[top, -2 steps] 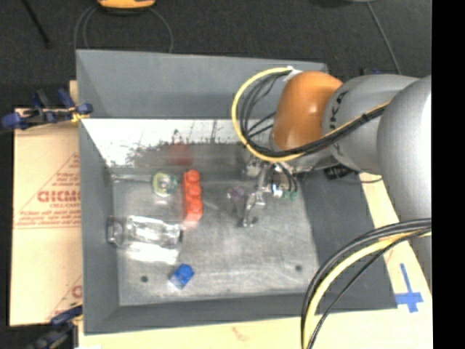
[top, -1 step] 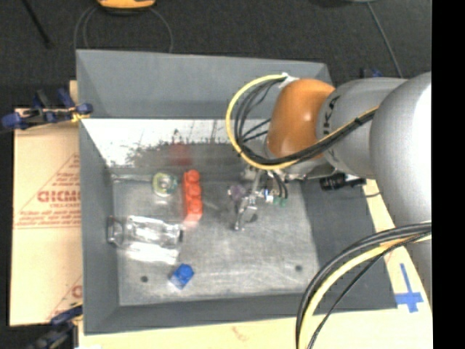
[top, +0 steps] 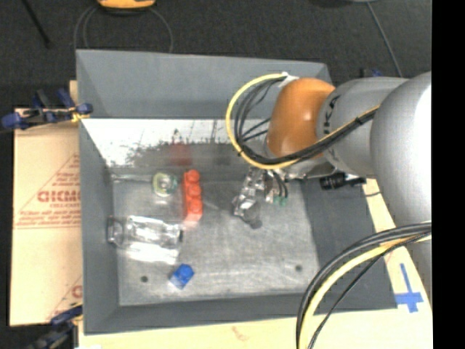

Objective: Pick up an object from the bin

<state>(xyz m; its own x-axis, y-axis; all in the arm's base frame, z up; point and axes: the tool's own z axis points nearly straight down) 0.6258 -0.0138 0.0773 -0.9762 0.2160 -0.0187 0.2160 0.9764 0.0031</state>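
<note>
Scuffed grey metal bin (top: 240,267): pincer (top: 247,206), grip state unclear, hangs near the studded red brick stack (top: 192,193).

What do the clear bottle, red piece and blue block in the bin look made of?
Clear bottle: see-through with bright glints, bin floor visible through it; glass or clear plastic, cannot tell which. Red piece: opaque, even colour, knobbly edges; likely moulded plastic. Blue block: opaque, slight sheen; probably plastic too.

Bin (top: 94,217) partly behind arm (top: 378,137)
</note>
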